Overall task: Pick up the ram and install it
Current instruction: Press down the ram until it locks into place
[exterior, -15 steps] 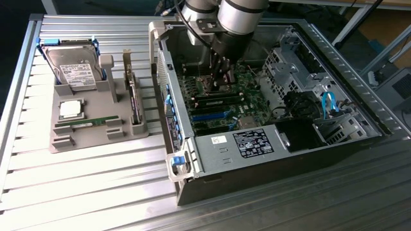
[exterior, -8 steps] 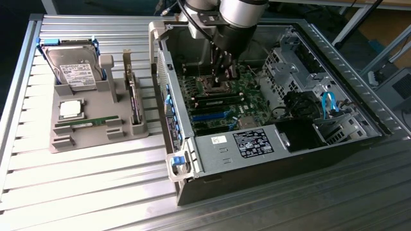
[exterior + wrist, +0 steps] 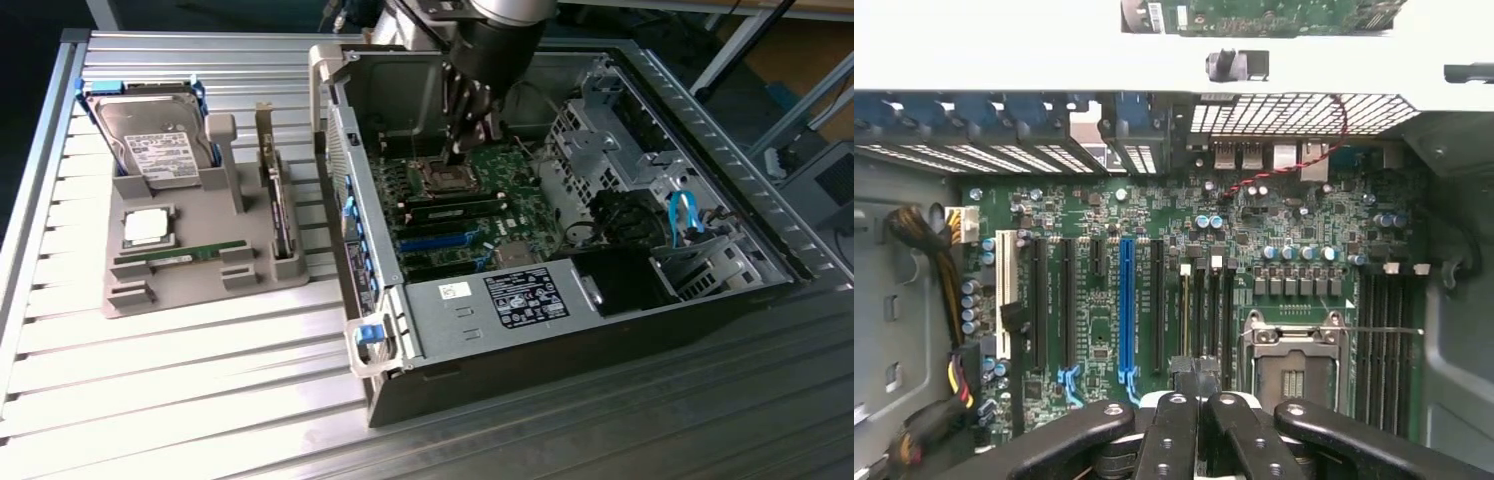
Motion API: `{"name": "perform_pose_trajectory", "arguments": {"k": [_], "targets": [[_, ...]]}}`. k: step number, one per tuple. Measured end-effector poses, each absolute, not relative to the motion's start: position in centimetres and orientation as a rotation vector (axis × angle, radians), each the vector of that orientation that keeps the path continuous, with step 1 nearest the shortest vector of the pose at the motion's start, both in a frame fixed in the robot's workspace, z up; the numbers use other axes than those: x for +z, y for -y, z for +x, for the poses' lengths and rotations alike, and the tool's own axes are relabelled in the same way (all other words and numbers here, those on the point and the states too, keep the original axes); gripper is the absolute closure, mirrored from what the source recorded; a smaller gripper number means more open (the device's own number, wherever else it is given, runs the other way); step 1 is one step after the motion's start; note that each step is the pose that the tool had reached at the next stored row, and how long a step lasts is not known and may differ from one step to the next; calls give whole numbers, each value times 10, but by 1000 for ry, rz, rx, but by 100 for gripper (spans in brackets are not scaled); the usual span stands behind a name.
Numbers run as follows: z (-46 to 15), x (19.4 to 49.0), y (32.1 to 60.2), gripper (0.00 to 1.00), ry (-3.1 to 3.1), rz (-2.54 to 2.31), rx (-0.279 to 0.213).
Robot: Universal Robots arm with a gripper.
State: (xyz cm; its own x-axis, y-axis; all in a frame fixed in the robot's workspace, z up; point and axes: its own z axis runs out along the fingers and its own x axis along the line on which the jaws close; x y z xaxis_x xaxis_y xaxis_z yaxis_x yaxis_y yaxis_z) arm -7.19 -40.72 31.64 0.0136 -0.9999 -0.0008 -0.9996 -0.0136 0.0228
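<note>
A thin green ram stick (image 3: 180,257) lies flat in the grey holder tray (image 3: 187,290), on the exterior view's left, far from the arm. My gripper (image 3: 458,156) hangs inside the open computer case (image 3: 561,300), low over the motherboard (image 3: 467,215). In the wrist view the gripper (image 3: 1196,388) is shut, its black fingers pressed together, and I see nothing held between them. The fingertips sit over the end of the upright memory slots (image 3: 1206,310), right beside the processor socket (image 3: 1294,350). One slot holds a paler strip (image 3: 1185,305); whether that is a seated stick I cannot tell.
On the tray also stand a hard drive (image 3: 150,140), a square silver processor (image 3: 147,226) and a dark expansion card (image 3: 278,205) on edge. Case walls, a drive cage (image 3: 587,130) and the silver-grey power supply (image 3: 627,275) hem in the board. Cables (image 3: 929,250) run along one side.
</note>
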Motion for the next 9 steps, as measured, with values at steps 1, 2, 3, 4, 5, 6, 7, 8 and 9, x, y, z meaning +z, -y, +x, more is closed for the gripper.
{"name": "perform_pose_trajectory", "arguments": {"k": [1, 2, 3, 4, 5, 6, 7, 8, 9], "targets": [[-72, 318, 407, 90, 2195, 2225, -26], [-72, 321, 407, 90, 2195, 2225, -25], [-72, 323, 407, 90, 2195, 2225, -25], [-72, 326, 407, 90, 2195, 2225, -25], [-72, 329, 407, 90, 2195, 2225, -24], [-72, 332, 407, 90, 2194, 2224, -24], [-72, 337, 407, 90, 2194, 2224, -24], [-72, 339, 407, 90, 2194, 2224, -24], [-72, 340, 407, 90, 2194, 2224, -24]]}}
